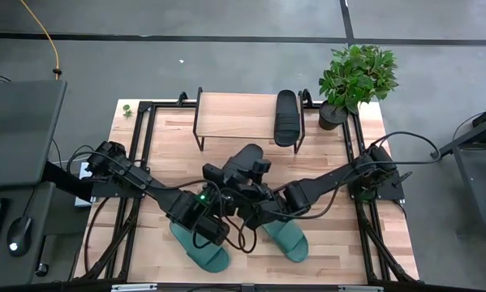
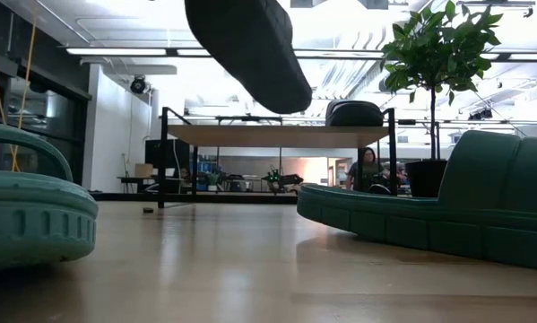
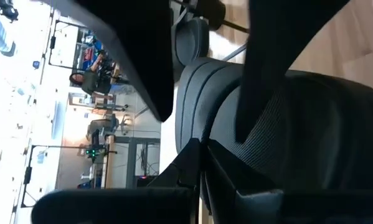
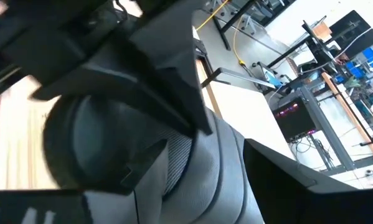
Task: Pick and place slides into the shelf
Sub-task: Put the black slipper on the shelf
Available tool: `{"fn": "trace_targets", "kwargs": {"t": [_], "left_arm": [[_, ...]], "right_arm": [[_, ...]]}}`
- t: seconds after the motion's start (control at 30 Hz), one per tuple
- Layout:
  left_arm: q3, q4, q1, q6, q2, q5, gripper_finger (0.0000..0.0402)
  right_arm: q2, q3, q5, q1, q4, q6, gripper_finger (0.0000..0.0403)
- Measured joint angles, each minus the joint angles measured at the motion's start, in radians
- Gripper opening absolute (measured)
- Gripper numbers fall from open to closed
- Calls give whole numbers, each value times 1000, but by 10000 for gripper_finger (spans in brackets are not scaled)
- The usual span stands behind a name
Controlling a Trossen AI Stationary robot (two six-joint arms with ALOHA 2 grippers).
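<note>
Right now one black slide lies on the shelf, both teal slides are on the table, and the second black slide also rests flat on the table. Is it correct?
Not quite. The second black slide is lifted off the table, as the low view shows. The rest holds: one black slide on the shelf, both teal slides on the table.

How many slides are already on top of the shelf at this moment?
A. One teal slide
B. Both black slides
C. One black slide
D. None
C. In the high view a single black slide lies on the right end of the shelf, while the second black slide is held up mid-table and both teal slides rest on the table.
</note>
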Motion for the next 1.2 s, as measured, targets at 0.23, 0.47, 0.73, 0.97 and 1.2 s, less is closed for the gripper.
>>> {"fn": "trace_targets", "kwargs": {"t": [0.23, 0.47, 0.73, 0.97, 1.2], "left_arm": [[0, 23, 0, 32, 0, 0, 3], [0, 24, -1, 34, 0, -16, 3], [0, 24, 0, 40, 0, -16, 3], [1, 30, 0, 37, 0, -19, 3], [1, 29, -1, 38, 0, -20, 2]], "right_arm": [[0, 0, 15, 0, -28, 17, 197], [2, 0, 24, -3, -66, 47, 197], [2, 0, 22, -27, -107, 90, 189], [4, -1, 35, -29, -121, 109, 127], [5, -2, 29, -31, -144, 127, 35]]}}
